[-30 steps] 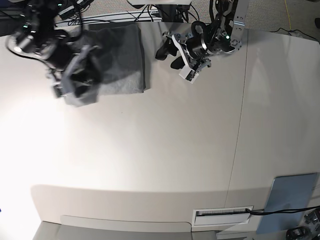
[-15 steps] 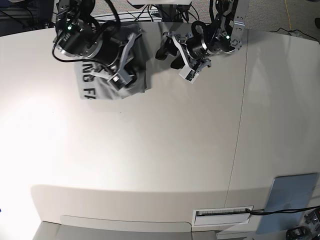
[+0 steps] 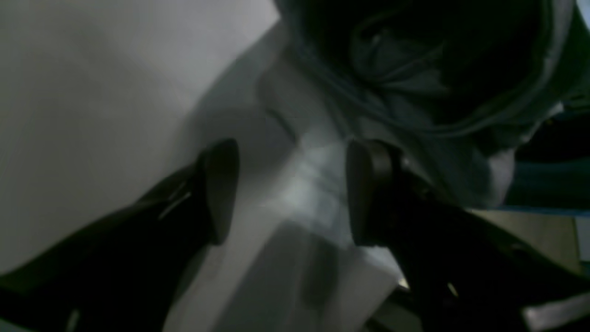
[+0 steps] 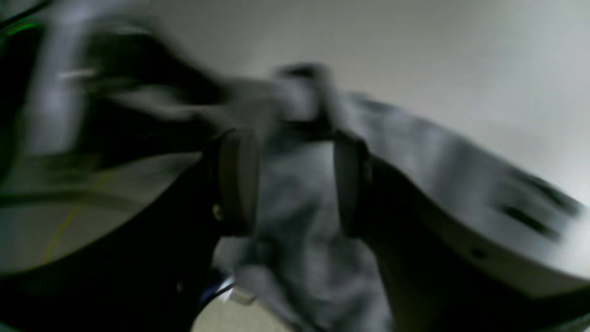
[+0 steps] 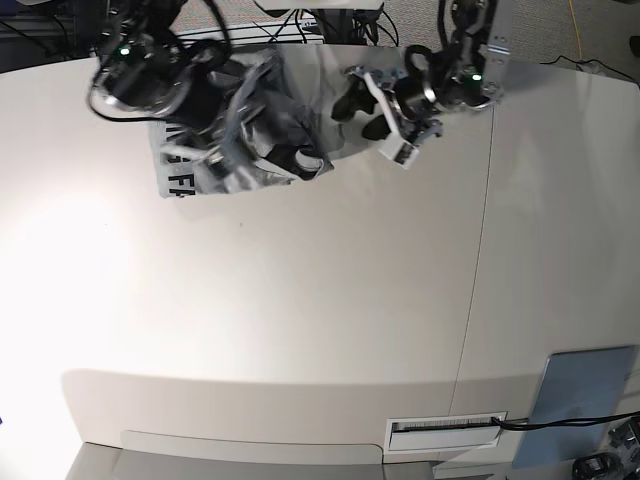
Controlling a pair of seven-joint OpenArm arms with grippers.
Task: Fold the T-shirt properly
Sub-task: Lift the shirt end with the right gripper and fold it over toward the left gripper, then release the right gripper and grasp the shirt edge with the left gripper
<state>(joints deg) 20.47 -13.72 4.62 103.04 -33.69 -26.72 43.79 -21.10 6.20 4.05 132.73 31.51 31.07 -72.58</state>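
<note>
T-shirt [image 5: 190,165], grey and bundled with black lettering showing at its near-left edge, lies at the far-left part of the pale desk [image 5: 330,300], partly under the right arm. The right gripper [image 4: 288,184] is blurred, its fingers [image 4: 237,182] apart with grey cloth seen between them, though whether they touch it I cannot tell. The left gripper [image 3: 290,189] hangs just beside the shirt with its fingers [image 3: 221,189] wide apart and nothing between them.
</note>
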